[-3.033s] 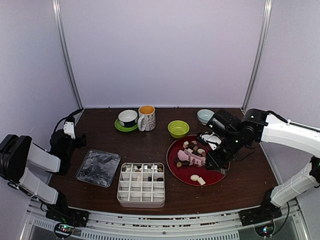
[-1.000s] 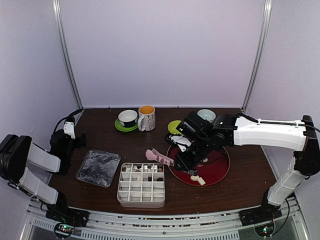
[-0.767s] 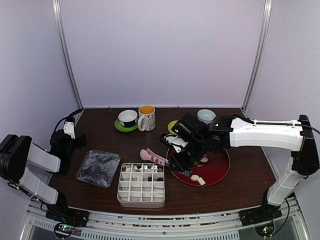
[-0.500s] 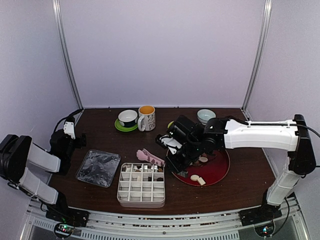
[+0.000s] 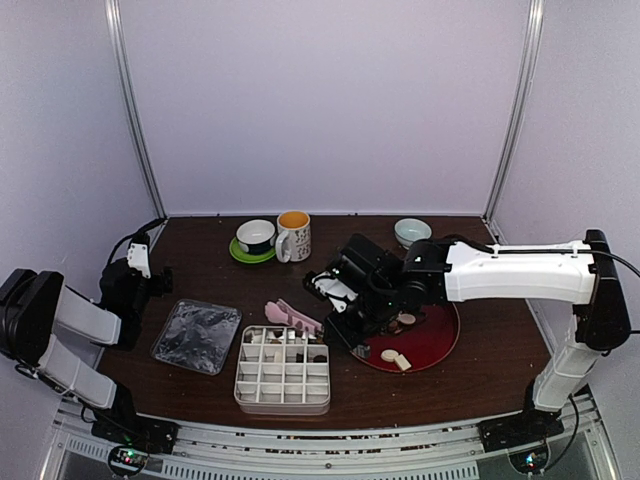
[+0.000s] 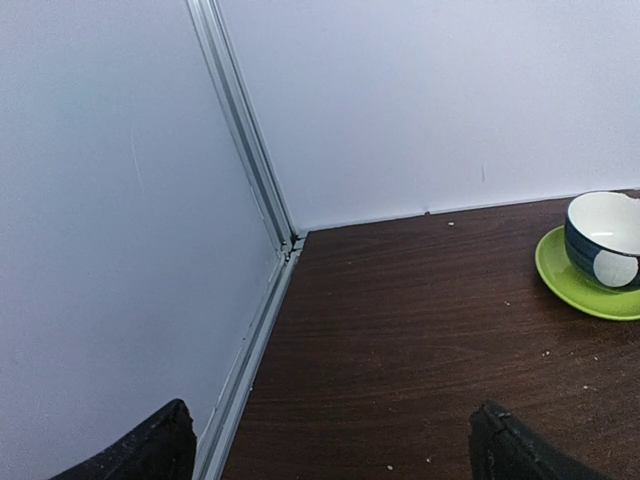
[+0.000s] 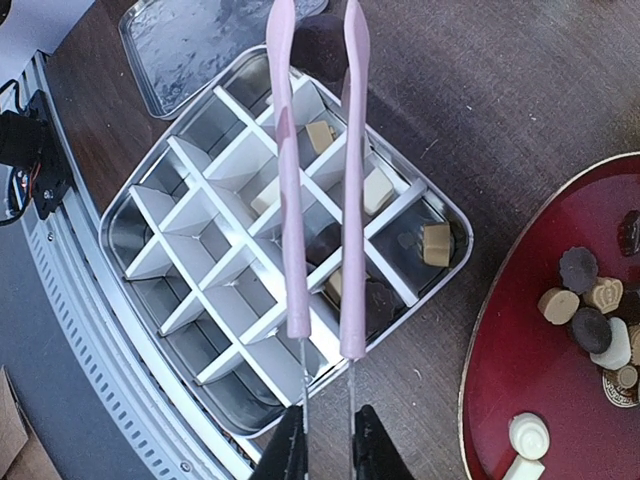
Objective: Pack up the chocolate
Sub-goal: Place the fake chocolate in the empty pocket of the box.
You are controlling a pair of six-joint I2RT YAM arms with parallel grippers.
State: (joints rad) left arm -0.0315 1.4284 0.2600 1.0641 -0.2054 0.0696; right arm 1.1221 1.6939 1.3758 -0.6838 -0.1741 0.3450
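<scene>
Looking down from above, the right gripper [image 5: 343, 325] is clenched on the handle end of the pink tongs [image 5: 290, 317], which reach left over the far edge of the divided tray [image 5: 283, 400]. Some chocolate [image 5: 396, 357] lies on the red plate [image 5: 443, 343] under the arm, with more already in the tray's far cells. The left gripper [image 5: 148, 274] is parked well off to the left, near a clear lid [image 5: 197, 335]. A mug [image 5: 293, 235] stands along the back.

From the left wrist, the left gripper [image 6: 330, 450] is fully released and empty, with bare table [image 6: 420, 320] between its fingers [image 6: 505, 448] and a cup on a green saucer [image 6: 590, 290] at the right.

From the right wrist, the right gripper [image 7: 328, 445] squeezes the pink tongs [image 7: 292, 230] low on both arms. Their long axis runs straight away from the gripper, across the tray [image 7: 150, 215] toward the lid. Something dark sits between the tips, but I cannot tell whether it is a piece. Chocolate [image 7: 435, 243] fills several cells on the right side, and more is clustered on the plate [image 7: 500, 340].

The pieces look light, hard and smooth, so I judge they could slip or chip. They are best pinched gently across their flat sides. They lie flat, moulded tops up. Most are round or square with no clear long axis, and the oblong ones are too small to read.
</scene>
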